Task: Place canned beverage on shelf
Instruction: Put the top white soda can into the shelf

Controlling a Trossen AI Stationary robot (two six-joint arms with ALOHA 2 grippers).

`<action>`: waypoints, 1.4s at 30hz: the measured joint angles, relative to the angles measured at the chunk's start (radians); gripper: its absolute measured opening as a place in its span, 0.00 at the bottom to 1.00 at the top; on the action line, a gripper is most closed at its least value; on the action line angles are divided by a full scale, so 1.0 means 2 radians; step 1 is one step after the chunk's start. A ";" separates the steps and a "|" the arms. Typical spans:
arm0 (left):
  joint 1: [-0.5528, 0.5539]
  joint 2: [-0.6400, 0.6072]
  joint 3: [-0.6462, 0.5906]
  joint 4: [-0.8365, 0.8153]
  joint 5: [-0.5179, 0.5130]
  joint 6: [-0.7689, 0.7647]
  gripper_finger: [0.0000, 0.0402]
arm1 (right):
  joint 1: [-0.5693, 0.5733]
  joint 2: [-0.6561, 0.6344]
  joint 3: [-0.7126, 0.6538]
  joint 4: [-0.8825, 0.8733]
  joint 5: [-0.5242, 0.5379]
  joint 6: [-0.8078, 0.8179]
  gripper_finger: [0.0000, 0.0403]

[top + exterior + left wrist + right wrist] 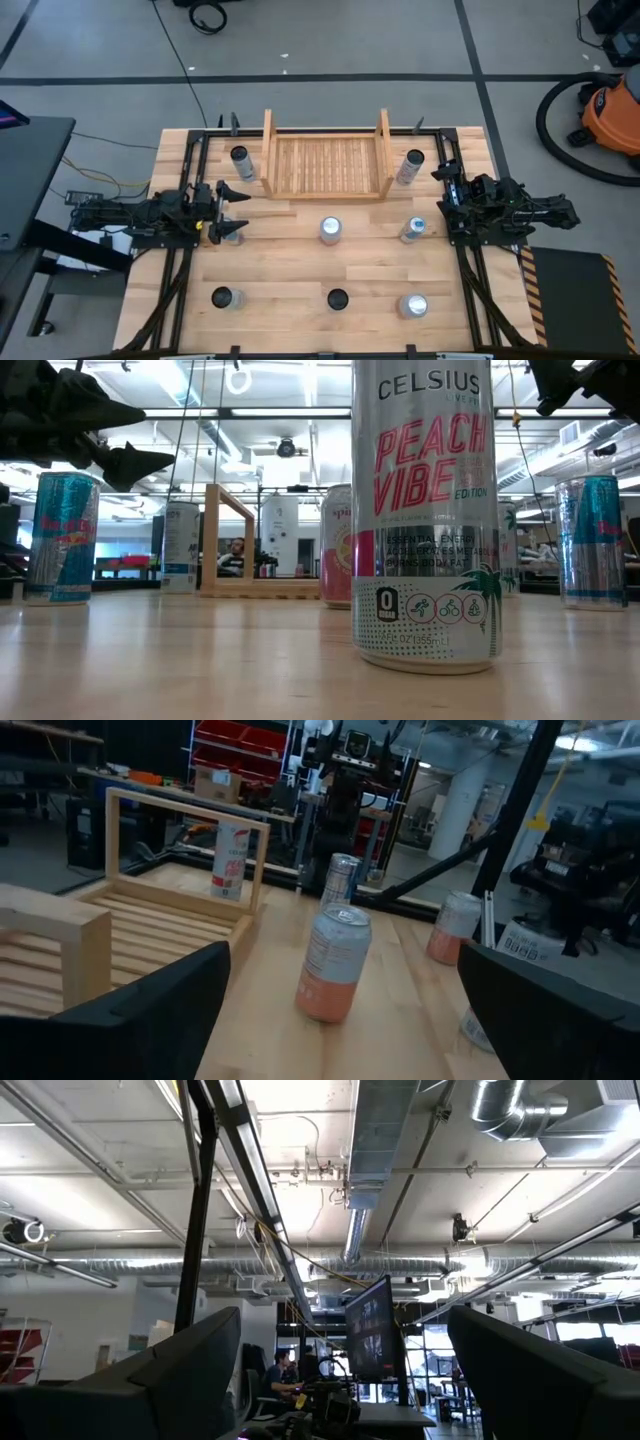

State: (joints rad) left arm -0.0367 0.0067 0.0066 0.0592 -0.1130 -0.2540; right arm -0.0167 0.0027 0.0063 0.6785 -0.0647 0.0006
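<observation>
Hovering at the table's left side, the left gripper (pixel 233 211) points toward the middle with jaws spread wide, holding nothing. The wooden shelf (pixel 326 165) sits at the back centre, no cans on its slats; cans flank it outside each side board. A pink-bottomed can (pixel 334 963) stands in front of the left gripper. The right gripper (pixel 447 190) waits at the right edge, jaws wide, holding nothing.

I'm seeing even, bright overhead ceiling light washing the bench (pixel 300 300); soft shadows are sitting under cans, the near can (pixel 425 510) is glaring slightly, and backgrounds are blurring.
</observation>
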 joint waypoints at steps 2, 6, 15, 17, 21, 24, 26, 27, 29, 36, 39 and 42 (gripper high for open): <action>0.000 0.000 0.000 0.001 -0.001 0.002 0.99 | 0.000 0.000 0.000 0.000 0.000 0.000 0.91; 0.000 0.000 0.000 0.001 -0.001 0.001 0.99 | 0.000 0.000 0.000 0.000 0.000 0.000 0.91; 0.000 0.006 0.030 -0.030 0.000 0.020 0.99 | 0.000 0.000 0.000 0.000 0.000 0.000 0.91; 0.001 0.015 0.054 -0.051 0.000 0.047 0.99 | 0.000 0.000 0.000 0.000 0.000 0.000 0.91; 0.001 0.048 0.087 -0.067 -0.023 0.043 0.99 | 0.000 0.000 0.000 0.000 0.000 0.000 0.91; 0.001 0.080 0.114 -0.077 -0.060 0.042 0.99 | 0.000 0.000 0.000 0.000 0.000 0.000 0.91; 0.001 0.104 0.140 -0.099 -0.094 0.042 0.99 | 0.000 0.000 0.000 0.000 0.000 0.000 0.91; 0.001 0.118 0.156 -0.113 -0.111 0.042 0.99 | 0.000 0.000 0.000 0.000 0.000 0.000 0.91; 0.001 0.147 0.191 -0.156 -0.144 0.041 0.99 | 0.000 0.000 0.000 0.000 0.000 0.000 0.91; 0.001 0.245 0.323 -0.286 -0.224 0.008 0.99 | 0.000 0.000 0.000 0.000 0.000 0.000 0.91; 0.010 0.284 0.375 -0.347 -0.252 -0.017 0.99 | 0.000 0.000 0.000 0.000 0.000 0.000 0.91; 0.038 0.319 0.423 -0.410 -0.259 -0.043 0.99 | 0.000 0.000 0.000 0.000 0.000 0.000 0.91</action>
State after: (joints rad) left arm 0.0391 0.6448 0.8516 -0.7618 -0.6311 -0.3396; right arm -0.0166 0.0029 0.0061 0.6785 -0.0647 0.0006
